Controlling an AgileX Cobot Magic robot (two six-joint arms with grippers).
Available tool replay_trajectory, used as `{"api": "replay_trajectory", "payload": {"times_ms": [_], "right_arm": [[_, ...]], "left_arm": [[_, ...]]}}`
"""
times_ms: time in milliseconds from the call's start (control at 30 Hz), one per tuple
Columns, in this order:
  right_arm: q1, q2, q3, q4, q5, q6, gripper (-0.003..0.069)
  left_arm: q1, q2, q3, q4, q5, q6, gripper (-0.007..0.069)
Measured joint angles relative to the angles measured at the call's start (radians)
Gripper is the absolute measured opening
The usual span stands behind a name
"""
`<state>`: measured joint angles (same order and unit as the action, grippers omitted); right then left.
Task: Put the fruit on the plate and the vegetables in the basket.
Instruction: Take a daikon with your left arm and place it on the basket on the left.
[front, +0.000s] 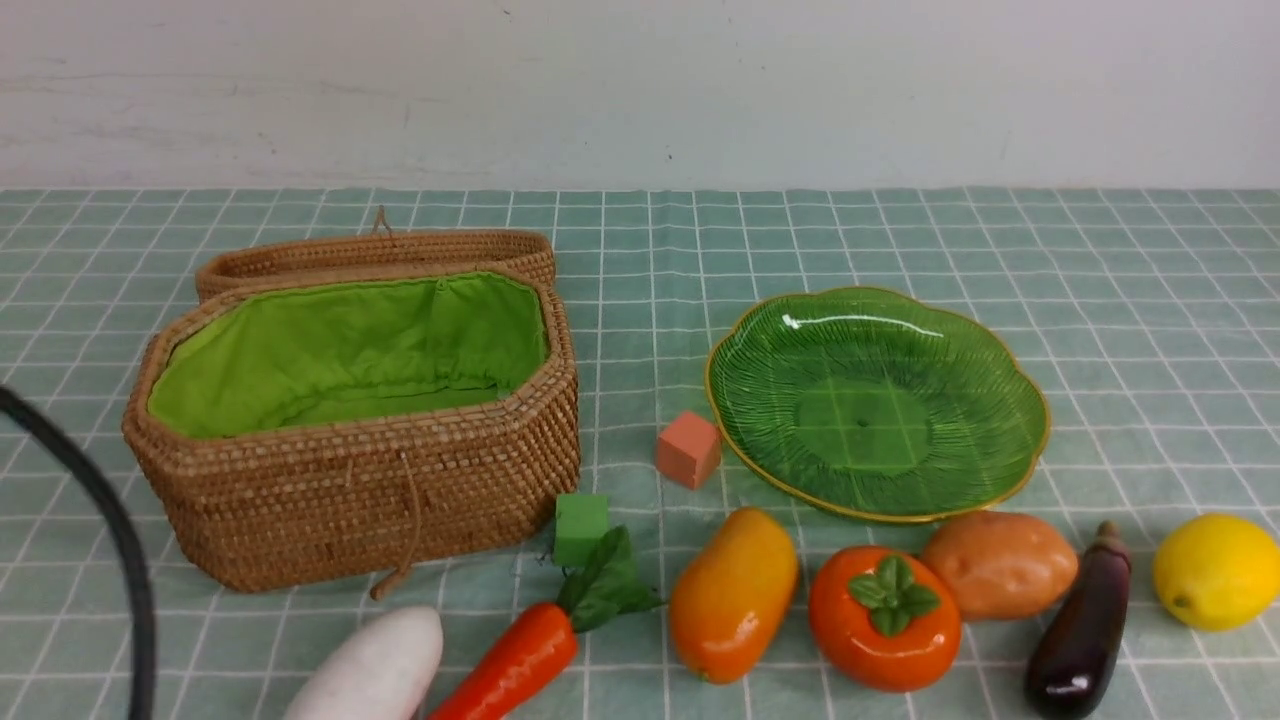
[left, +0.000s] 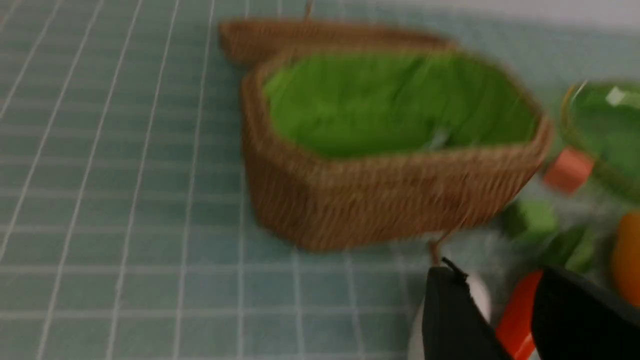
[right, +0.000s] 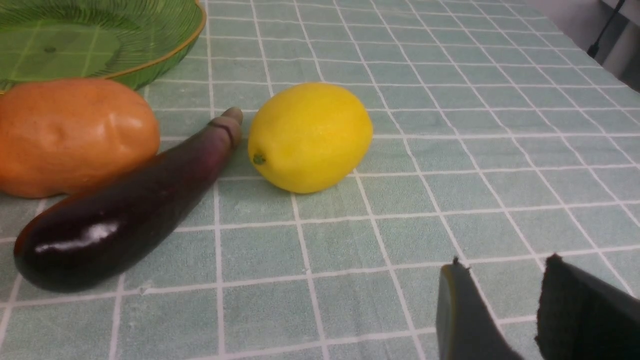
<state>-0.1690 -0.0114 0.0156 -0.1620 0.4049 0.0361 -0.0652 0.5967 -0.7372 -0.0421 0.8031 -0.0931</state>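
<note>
The wicker basket (front: 350, 470) stands open at the left, its green lining bare; the green plate (front: 960, 320) lies empty at the right. Along the front lie the white radish (front: 375, 665), carrot (front: 515, 660), mango (front: 733, 592), persimmon (front: 884, 620), potato (front: 1000, 565), eggplant (front: 1082, 628) and lemon (front: 1216, 571). Neither gripper shows in the front view. In the blurred left wrist view my left gripper (left: 500, 285) is open above the radish (left: 477, 295) and carrot (left: 517, 315), holding nothing. In the right wrist view my right gripper (right: 502, 267) is open and empty over the cloth, short of the lemon (right: 310, 137).
A pink cube (front: 688, 449) and a green cube (front: 580, 528) lie between basket and plate. The basket's lid (front: 375, 255) lies open behind it. A black cable (front: 110, 530) curves at the left edge. A checked green cloth (front: 1150, 300) covers the table.
</note>
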Motion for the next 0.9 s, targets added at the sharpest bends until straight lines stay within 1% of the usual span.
{"api": "replay_trajectory", "payload": {"times_ms": [33,67,133,200,233,267,300,400,433,500,533,600,633,733,900], "right_arm": [[0.000,0.000,0.000,0.000,0.000,0.000,0.0242],[0.000,0.000,0.000,0.000,0.000,0.000,0.0242],[0.000,0.000,0.000,0.000,0.000,0.000,0.0242],[0.000,0.000,0.000,0.000,0.000,0.000,0.0242],[0.000,0.000,0.000,0.000,0.000,0.000,0.0242],[0.000,0.000,0.000,0.000,0.000,0.000,0.0242],[0.000,0.000,0.000,0.000,0.000,0.000,0.0242],[0.000,0.000,0.000,0.000,0.000,0.000,0.0242],[0.000,0.000,0.000,0.000,0.000,0.000,0.0242],[0.000,0.000,0.000,0.000,0.000,0.000,0.0242],[0.000,0.000,0.000,0.000,0.000,0.000,0.0242],[0.000,0.000,0.000,0.000,0.000,0.000,0.0242],[0.000,0.000,0.000,0.000,0.000,0.000,0.0242],[0.000,0.000,0.000,0.000,0.000,0.000,0.0242],[0.000,0.000,0.000,0.000,0.000,0.000,0.0242]], "left_arm": [[-0.018,0.060,0.000,0.012,0.011,0.005,0.0239],[-0.021,0.066,0.000,0.012,0.011,0.006,0.0239],[-0.091,0.141,0.000,0.006,0.024,0.009,0.0239],[-0.137,0.193,0.000,0.003,0.044,0.000,0.0241],[-0.142,0.200,-0.002,0.003,0.050,-0.002,0.0242],[-0.175,0.261,-0.002,0.003,0.073,-0.019,0.0258],[-0.178,0.269,-0.002,0.003,0.075,-0.020,0.0260],[-0.234,0.384,-0.002,-0.008,0.073,-0.018,0.0331],[-0.271,0.432,-0.002,-0.015,0.052,-0.005,0.0382],[-0.303,0.470,-0.002,-0.015,0.022,0.006,0.0442],[-0.325,0.498,-0.002,-0.011,-0.001,0.010,0.0492],[-0.366,0.580,-0.003,0.019,-0.059,0.009,0.0616],[-0.374,0.614,-0.004,0.033,-0.082,0.002,0.0642],[-0.378,0.689,-0.006,0.071,-0.135,-0.025,0.0667],[-0.378,0.844,-0.009,0.147,-0.208,-0.079,0.0661]]}}
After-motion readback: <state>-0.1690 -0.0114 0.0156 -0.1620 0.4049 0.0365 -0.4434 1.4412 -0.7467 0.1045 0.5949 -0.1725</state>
